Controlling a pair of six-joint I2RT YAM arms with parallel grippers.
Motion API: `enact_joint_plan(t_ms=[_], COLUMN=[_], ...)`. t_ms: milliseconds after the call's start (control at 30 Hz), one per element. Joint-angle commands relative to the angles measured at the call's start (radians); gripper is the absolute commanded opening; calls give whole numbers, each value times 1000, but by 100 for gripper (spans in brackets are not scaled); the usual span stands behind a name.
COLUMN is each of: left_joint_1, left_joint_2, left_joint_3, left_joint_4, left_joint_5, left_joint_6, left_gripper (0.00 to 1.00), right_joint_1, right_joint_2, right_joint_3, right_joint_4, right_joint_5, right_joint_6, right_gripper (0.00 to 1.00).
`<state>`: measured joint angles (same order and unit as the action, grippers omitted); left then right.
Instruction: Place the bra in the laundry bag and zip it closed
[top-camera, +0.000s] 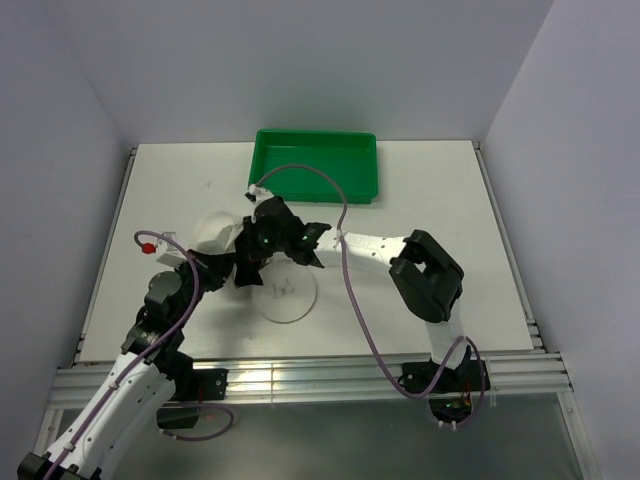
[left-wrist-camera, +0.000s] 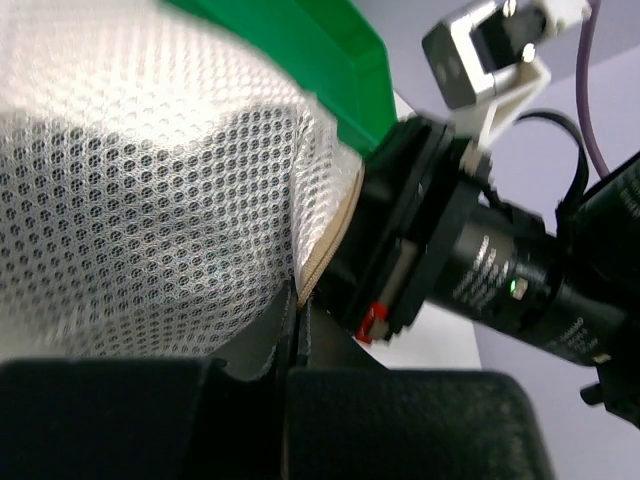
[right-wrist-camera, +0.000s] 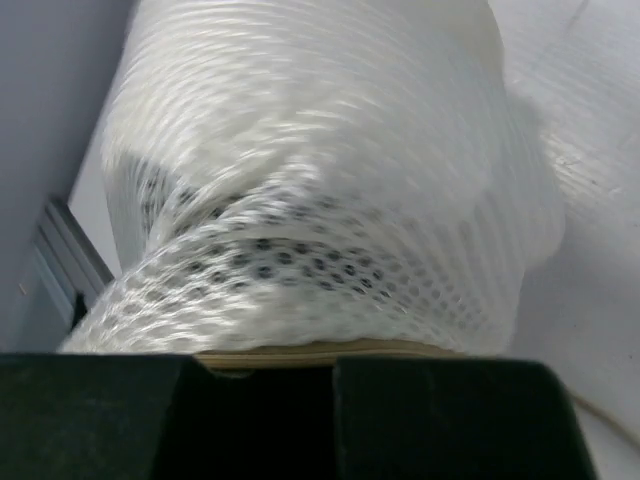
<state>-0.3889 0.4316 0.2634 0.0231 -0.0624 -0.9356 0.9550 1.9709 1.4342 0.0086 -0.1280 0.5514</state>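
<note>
**Item: bag-loading, late stage**

- Bag (right-wrist-camera: 320, 150): white mesh cylinder on its side at mid-counter (top-camera: 450, 220), left of centre, just in front of the tray (top-camera: 350, 165). Both arms meet at its rim.
- Bra (left-wrist-camera: 130, 170): nowhere in the open on the counter or in the tray. A dark mass shows behind the mesh in both wrist views, judged to be the garment already inside.
- Round panel (top-camera: 286, 292): a pale translucent disc lying flat beside the grippers, judged to be the bag's top. If so, the mouth is not closed.
- Left gripper (left-wrist-camera: 292, 345): clenched, with the beige zip tape running down into the seam between its fingers.
- Right gripper (right-wrist-camera: 260, 375): pressed against the same beige edge from the other side. The dark gap between its fingers gives no clear reading, so whether it grips or is released cannot be told.

**Progress (judgement):** loading done; zipping is what remains.

**Not legible:** the zip pull, the length of zip already run, and how the disc joins the bag. Overhead, the arms cover the rim. The right wrist view is blurred, and both wrist views crop the bag.
</note>
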Motion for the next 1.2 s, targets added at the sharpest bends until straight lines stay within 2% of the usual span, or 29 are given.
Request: enact_joint_plan(t_ms=[0,100,367,567,667,700,767,800,867,900,967,1000,1100,1167], left_joint_1=[-1,-1,-4,-10,-13,-16,-28,-33,-36,-36,-34,-36,-34,-36], left_joint_2=[19,24,70,79,96,110,128,140,147,151,157,171,190,200], left_joint_3=[-4,-7,8,-46,-84,-98,-98,-93,-95,-101,-102,-98,-96,-99], left_joint_4=[-1,-2,41,89,130,170,187,187,199,208,230,236,258,287], left_joint_5=[137,173,254,242,233,234,217,207,182,176,165,159,156,159], left_joint_6=[-77,-123,-226,-288,-336,-351,-353,-345,-344,-345,-341,-333,-321,-319], left_gripper=[0,0,0,0,0,0,0,0,0,0,0,0,0,0], right_joint_1=[-15,-22,-53,-75,-75,-75,-75,-75,-75,-75,-75,-76,-76,-85], right_joint_2=[-52,-35,32,-13,-12,0,5,-12,-56,-75,-118,-174,-269,-309], right_joint_3=[9,-37,-64,-155,-156,-144,-133,-158,-182,-208,-227,-259,-296,-316], right_joint_4=[96,126,129,120,102,97,47,57,48,54,19,24,-25,-54], right_joint_5=[191,292,355,424,465,475,499,492,482,466,435,412,338,294], right_joint_6=[232,307,471,480,438,415,366,334,280,251,193,168,99,64], right_gripper=[0,0,0,0,11,27,44,61,73,83,88,93,99,100])
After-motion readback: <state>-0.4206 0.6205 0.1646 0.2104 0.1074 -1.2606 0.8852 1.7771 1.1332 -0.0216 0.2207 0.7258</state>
